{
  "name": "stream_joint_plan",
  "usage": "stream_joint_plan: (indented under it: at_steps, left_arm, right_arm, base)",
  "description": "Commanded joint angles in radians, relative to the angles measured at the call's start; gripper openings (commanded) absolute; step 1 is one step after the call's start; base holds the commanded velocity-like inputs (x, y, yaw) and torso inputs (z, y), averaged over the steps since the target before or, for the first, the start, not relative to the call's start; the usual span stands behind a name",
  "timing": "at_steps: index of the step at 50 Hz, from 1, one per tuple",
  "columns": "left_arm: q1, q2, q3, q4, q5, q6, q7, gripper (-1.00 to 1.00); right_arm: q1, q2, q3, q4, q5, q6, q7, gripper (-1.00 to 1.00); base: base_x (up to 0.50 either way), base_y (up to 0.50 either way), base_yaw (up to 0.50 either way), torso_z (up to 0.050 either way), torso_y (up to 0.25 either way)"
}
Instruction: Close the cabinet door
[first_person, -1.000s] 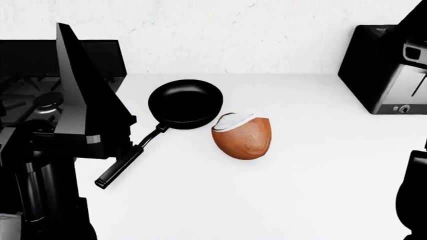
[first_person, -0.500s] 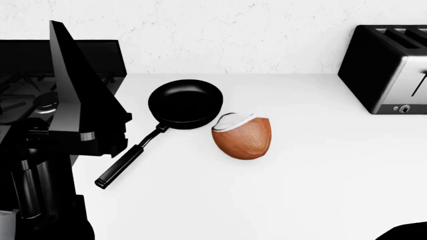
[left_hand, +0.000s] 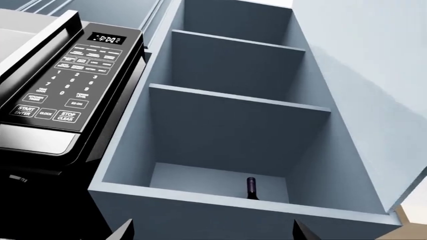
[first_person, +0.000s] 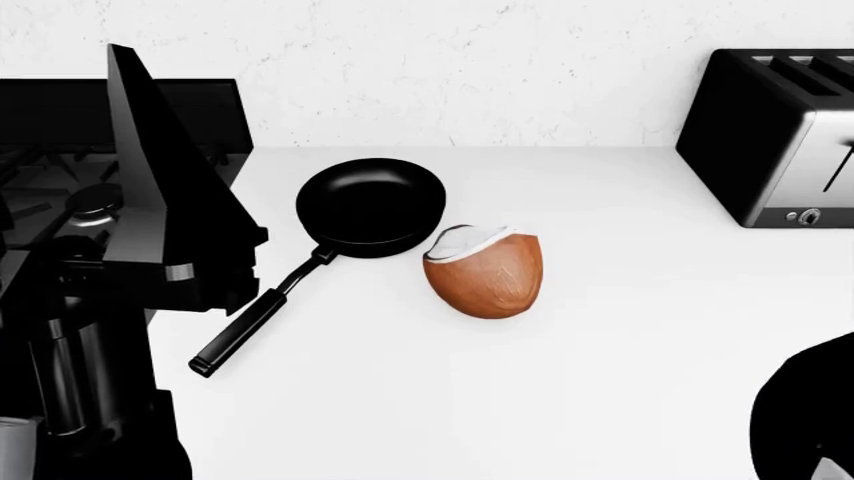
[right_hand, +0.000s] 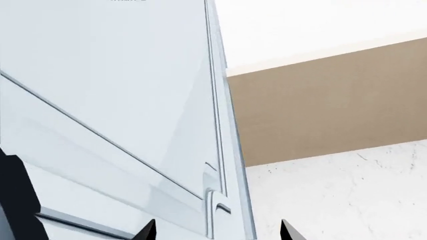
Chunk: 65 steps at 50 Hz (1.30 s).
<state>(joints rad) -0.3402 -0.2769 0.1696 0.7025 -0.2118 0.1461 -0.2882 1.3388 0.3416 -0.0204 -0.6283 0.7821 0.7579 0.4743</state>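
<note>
From the left wrist view, the left gripper (left_hand: 212, 231) is pointing up into the open pale blue-grey wall cabinet (left_hand: 227, 130); its jaws are standing apart, only the two dark tips showing, and beyond them a small dark bottle (left_hand: 251, 187) is sitting on the lowest shelf. A black microwave with a keypad (left_hand: 57, 95) is hanging just beside the cabinet.

In the head view, a black frying pan (first_person: 370, 208), a brown halved coconut (first_person: 486, 272) and a black toaster (first_person: 781, 135) are resting on the white desk (first_person: 614, 340); neither cabinet nor door is showing here.

Through the right wrist view, the right gripper (right_hand: 217, 231) is aiming at the pale grey cabinet door (right_hand: 120, 115), jaws apart, the door's edge lying just beyond them. The approach seems under way; next, I judge, the right arm needs to press the door toward the cabinet.
</note>
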Motion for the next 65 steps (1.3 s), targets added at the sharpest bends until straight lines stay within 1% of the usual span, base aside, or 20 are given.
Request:
stream_joint_plan:
  at_steps: [1, 9, 24, 31, 35, 39, 43, 47, 51, 54, 55, 57, 58, 59, 60, 62, 64, 65]
  left_arm:
    - [0.001, -0.004, 0.006, -0.001, -0.002, 0.003, -0.003, 1.0]
    - [-0.008, -0.011, -0.002, 0.016, -0.012, -0.012, -0.013, 1.0]
    - [-0.019, -0.036, -0.041, 0.05, -0.046, -0.037, -0.035, 1.0]
    - [-0.02, -0.053, -0.069, 0.07, -0.069, -0.05, -0.047, 1.0]
    - [-0.013, -0.058, -0.073, 0.079, -0.068, -0.049, -0.05, 1.0]
    - [-0.008, -0.07, -0.091, 0.083, -0.067, -0.053, -0.057, 1.0]
    - [0.002, -0.083, -0.115, 0.08, -0.07, -0.055, -0.064, 1.0]
    - [0.028, -0.108, -0.164, 0.082, -0.077, -0.047, -0.069, 1.0]
    - [0.055, -0.127, -0.213, 0.081, -0.094, -0.041, -0.076, 1.0]
    - [0.076, -0.146, -0.256, 0.091, -0.11, -0.043, -0.084, 1.0]
    - [0.077, -0.149, -0.263, 0.094, -0.116, -0.046, -0.087, 1.0]
    - [0.053, -0.158, -0.281, 0.1, -0.143, -0.067, -0.1, 1.0]
    - [0.051, -0.157, -0.28, 0.098, -0.143, -0.066, -0.1, 1.0]
    - [0.048, -0.154, -0.277, 0.095, -0.144, -0.063, -0.1, 1.0]
    - [0.045, -0.154, -0.275, 0.095, -0.145, -0.064, -0.101, 1.0]
    - [0.042, -0.152, -0.273, 0.092, -0.148, -0.061, -0.1, 1.0]
    - [0.044, -0.153, -0.275, 0.089, -0.151, -0.061, -0.101, 1.0]
    - [0.042, -0.155, -0.278, 0.092, -0.155, -0.064, -0.103, 1.0]
  right_arm:
    - [0.03, -0.038, -0.094, 0.072, -0.127, -0.064, -0.115, 1.0]
    - [-0.029, -0.052, -0.138, 0.136, -0.182, -0.14, -0.147, 1.0]
    - [0.031, -0.111, -0.213, 0.263, -0.232, -0.22, -0.196, 1.0]
    - [0.037, -0.143, -0.251, 0.301, -0.248, -0.249, -0.21, 1.0]
    - [0.038, -0.143, -0.268, 0.312, -0.252, -0.254, -0.221, 1.0]
    - [0.033, -0.151, -0.283, 0.374, -0.273, -0.301, -0.247, 1.0]
    - [0.032, -0.167, -0.293, 0.484, -0.307, -0.371, -0.273, 1.0]
    - [0.035, -0.201, -0.318, 0.635, -0.349, -0.478, -0.318, 1.0]
    - [0.104, -0.244, -0.332, 0.882, -0.392, -0.587, -0.369, 1.0]
    - [0.162, -0.285, -0.352, 1.106, -0.436, -0.709, -0.411, 1.0]
    - [0.172, -0.293, -0.356, 1.15, -0.442, -0.737, -0.42, 1.0]
    - [0.234, -0.334, -0.37, 1.386, -0.467, -0.864, -0.442, 1.0]
    - [0.256, -0.339, -0.394, 1.454, -0.449, -0.909, -0.439, 1.0]
    - [0.296, -0.341, -0.478, 1.566, -0.394, -0.981, -0.425, 1.0]
    - [0.322, -0.341, -0.553, 1.631, -0.332, -1.026, -0.416, 1.0]
    - [0.364, -0.341, -0.793, 1.747, -0.136, -1.123, -0.381, 1.0]
    - [0.388, -0.341, -0.99, 1.79, 0.024, -1.175, -0.358, 1.0]
    - [0.396, -0.341, -1.064, 1.802, 0.093, -1.197, -0.349, 1.0]
  base:
    - [0.0, 0.0, 0.0, 0.0, 0.0]
    - [0.0, 0.0, 0.0, 0.001, 0.0]
    - [0.0, 0.0, 0.0, 0.002, 0.0]
    - [0.0, 0.0, 0.0, 0.001, 0.0]
    - [0.0, 0.0, 0.0, 0.0, 0.0]
    - [0.0, 0.0, 0.0, 0.0, 0.0]
    - [0.0, 0.0, 0.0, 0.0, 0.0]
    - [0.0, 0.0, 0.0, 0.003, 0.0]
    - [0.01, 0.0, 0.0, 0.0, 0.0]
    - [0.0, 0.0, 0.0, 0.004, 0.0]
    - [0.0, 0.0, 0.0, 0.0, 0.0]
    - [0.01, 0.0, 0.0, 0.0, 0.0]
    - [0.0, 0.0, 0.0, 0.0, 0.0]
    - [0.01, 0.0, 0.0, 0.0, 0.0]
    - [0.0, 0.0, 0.0, 0.011, 0.0]
    - [0.01, 0.0, 0.0, 0.0, 0.0]
    - [0.01, 0.0, 0.0, 0.0, 0.0]
    - [0.0, 0.0, 0.0, 0.0, 0.0]
